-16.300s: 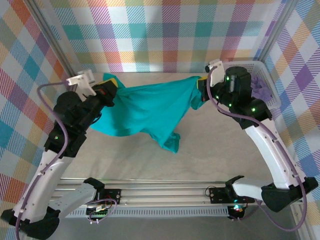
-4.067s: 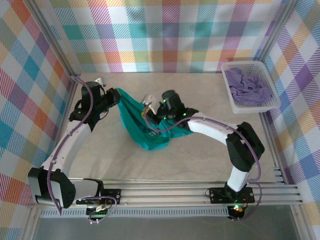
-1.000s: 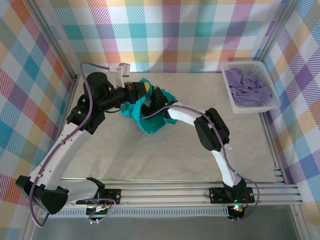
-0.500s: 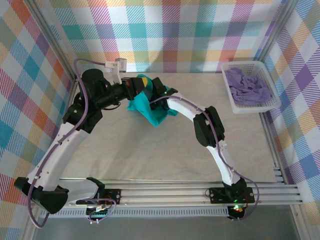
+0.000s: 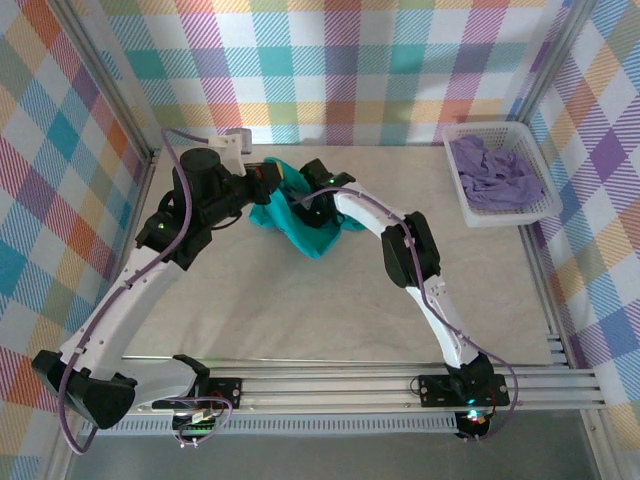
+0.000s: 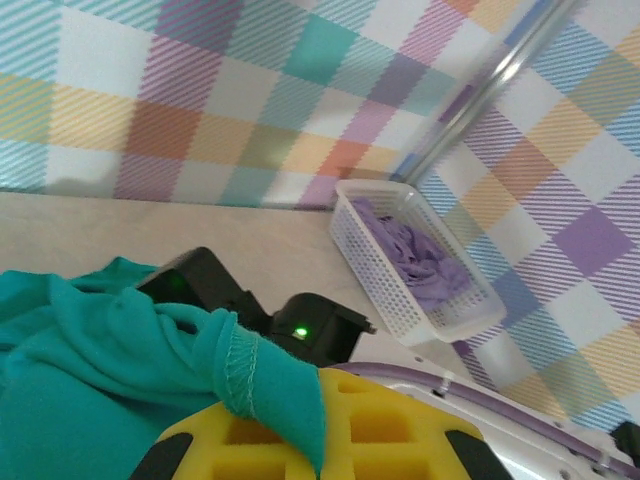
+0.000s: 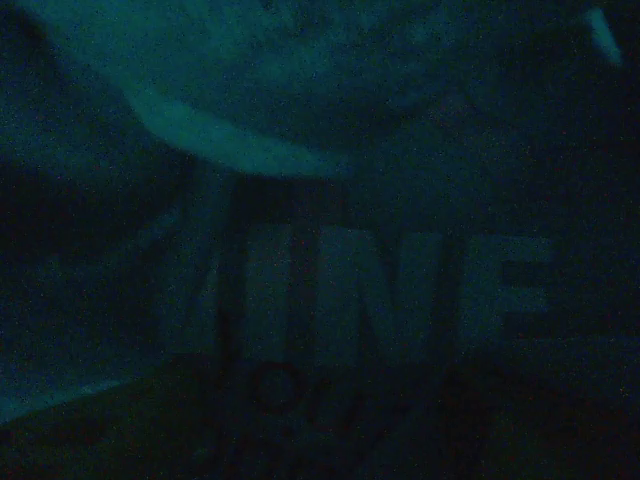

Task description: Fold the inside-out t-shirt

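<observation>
The teal-green inside-out t-shirt [image 5: 308, 230] hangs bunched between both arms at the back left of the table. My left gripper [image 5: 276, 181] is shut on a stitched hem of the shirt [image 6: 235, 365], pinched against its yellow pads [image 6: 385, 425]. My right arm's wrist [image 5: 318, 186], black with a green light [image 6: 298, 328], reaches into the bundle from the right, and its gripper is buried in the cloth. The right wrist view is dark inside the shirt [image 7: 250, 150], with a faint pale print [image 7: 390, 290] showing; its fingers are hidden.
A white basket [image 5: 470, 213] holding a lavender-purple garment [image 5: 495, 172] stands at the back right, also seen from the left wrist [image 6: 385, 285]. Plaid walls close in the back and sides. The beige table [image 5: 300, 310] lies bare in front of the bundle.
The shirt bundle has shifted a little right and up between the grippers. The right wrist has pushed farther left into the cloth. The left gripper stays shut on the hem.
</observation>
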{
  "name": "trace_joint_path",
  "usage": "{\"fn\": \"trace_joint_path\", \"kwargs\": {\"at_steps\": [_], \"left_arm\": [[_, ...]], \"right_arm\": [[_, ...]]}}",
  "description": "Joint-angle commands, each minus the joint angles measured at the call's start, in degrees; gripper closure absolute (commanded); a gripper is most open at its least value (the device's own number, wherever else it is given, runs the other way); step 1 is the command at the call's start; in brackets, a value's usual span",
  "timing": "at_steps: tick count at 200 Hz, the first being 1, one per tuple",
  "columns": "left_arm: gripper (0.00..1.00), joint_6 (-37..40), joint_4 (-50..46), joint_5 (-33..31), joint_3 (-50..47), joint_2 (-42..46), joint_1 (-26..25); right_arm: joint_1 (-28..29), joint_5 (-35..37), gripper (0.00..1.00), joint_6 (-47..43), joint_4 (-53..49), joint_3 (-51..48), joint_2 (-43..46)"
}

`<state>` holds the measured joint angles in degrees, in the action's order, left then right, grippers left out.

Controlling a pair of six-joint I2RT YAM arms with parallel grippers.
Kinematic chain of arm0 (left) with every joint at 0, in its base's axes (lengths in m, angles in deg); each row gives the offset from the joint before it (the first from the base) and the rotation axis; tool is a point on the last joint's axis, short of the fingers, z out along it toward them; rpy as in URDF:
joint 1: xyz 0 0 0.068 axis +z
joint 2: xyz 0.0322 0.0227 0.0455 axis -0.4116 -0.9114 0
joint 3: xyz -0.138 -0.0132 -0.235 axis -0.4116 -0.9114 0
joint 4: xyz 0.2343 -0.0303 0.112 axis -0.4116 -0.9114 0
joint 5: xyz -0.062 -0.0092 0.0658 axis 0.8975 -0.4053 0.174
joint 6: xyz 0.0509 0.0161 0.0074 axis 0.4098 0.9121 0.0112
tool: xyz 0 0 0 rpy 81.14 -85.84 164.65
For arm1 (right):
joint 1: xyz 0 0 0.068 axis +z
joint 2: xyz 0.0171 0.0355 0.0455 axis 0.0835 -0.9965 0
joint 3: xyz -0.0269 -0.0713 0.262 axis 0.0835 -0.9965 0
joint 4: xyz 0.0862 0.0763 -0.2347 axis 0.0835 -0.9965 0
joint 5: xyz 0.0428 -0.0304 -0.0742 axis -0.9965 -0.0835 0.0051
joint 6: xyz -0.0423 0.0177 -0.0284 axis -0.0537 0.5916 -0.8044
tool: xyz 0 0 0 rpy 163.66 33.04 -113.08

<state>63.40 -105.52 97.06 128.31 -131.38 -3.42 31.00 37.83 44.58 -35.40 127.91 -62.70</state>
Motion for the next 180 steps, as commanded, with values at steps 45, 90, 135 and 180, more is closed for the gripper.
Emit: {"fn": "trace_joint_path", "kwargs": {"at_steps": [45, 90, 135, 180], "left_arm": [[1.0, 3.1, 0.1, -9.9, 0.6, 4.1, -0.6], [1.0, 1.5, -1.2, -17.3, -4.9, 4.4, 2.3], [1.0, -6.3, 1.6, -15.4, -11.9, 6.3, 14.5], [1.0, -8.9, 5.5, -7.7, -11.9, -1.7, 14.5]], "right_arm": [[-0.9, -1.6, 0.68, -0.2, -12.0, 2.5, -5.3], [-0.9, -9.5, 1.0, -0.3, 1.6, -8.5, 7.3], [-1.5, -22.6, 1.0, 2.6, 32.0, -41.0, 30.0], [1.4, -35.1, 1.0, 4.6, 43.9, -47.1, 34.3]]}}
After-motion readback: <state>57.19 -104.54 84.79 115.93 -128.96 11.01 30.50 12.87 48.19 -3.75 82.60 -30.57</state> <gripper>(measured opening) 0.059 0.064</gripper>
